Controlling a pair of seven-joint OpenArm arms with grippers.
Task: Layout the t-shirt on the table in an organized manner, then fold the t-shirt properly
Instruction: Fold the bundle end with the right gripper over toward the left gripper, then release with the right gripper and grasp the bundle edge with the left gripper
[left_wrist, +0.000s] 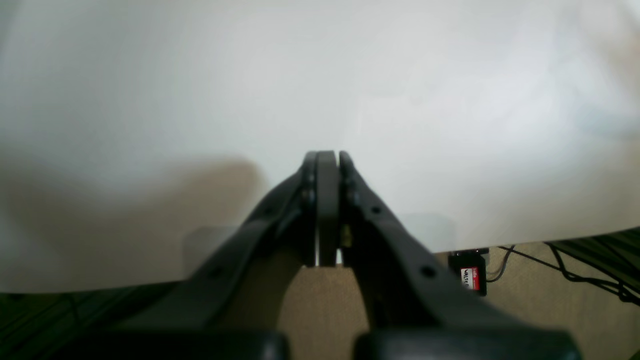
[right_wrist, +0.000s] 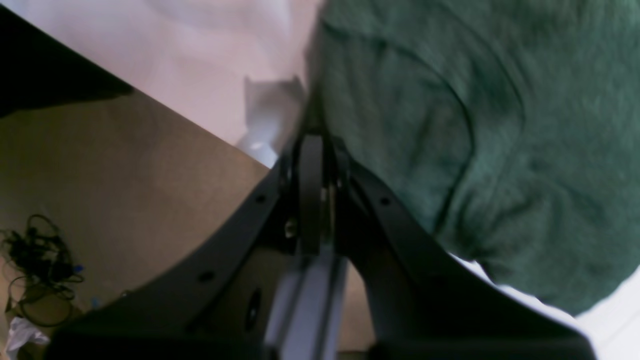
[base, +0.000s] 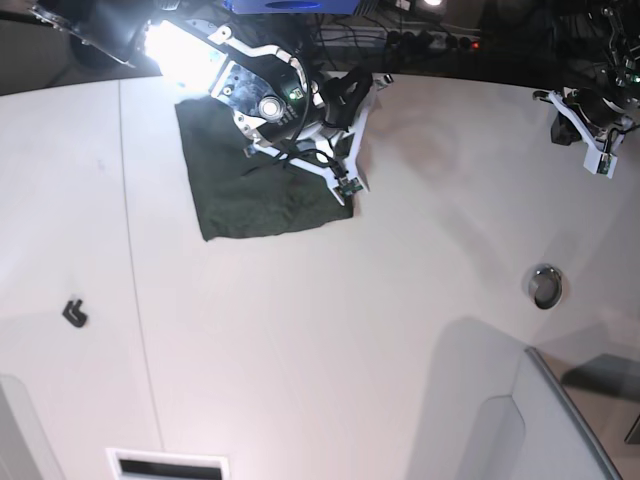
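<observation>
- The t-shirt (base: 262, 180) sits in the upper left of the base view as a compact dark green rectangle on the white bench (base: 320, 330), so I judge it already folded down, or close to it.
- In the right wrist view the t-shirt (right_wrist: 475, 125) fills the upper right of the frame, with soft ridges and a curved seam showing: limp, light cloth that will sag and drag rather than hold a shape.
- I'd take hold at a corner or along a hem, where layers stack; a pinch mid-panel would likely lift one layer only and undo the fold.
- My right tool (right_wrist: 312, 145) has its jaws pressed together at the cloth's left edge; whether fabric is caught between them I cannot tell, the contact is blurred.
- In the base view my right tool (base: 348, 187) is over the rectangle's upper right corner, arm lying across the top of the cloth.
- My left tool (left_wrist: 327, 160) is closed on nothing, over bare bench (left_wrist: 320, 75) near its edge.
- In the base view my left tool (base: 598, 150) hangs at the upper right, well apart from the shirt.
- A small metal ring (base: 545, 285) sits in the bench at right; a small black piece (base: 74, 313) lies at far left.
</observation>
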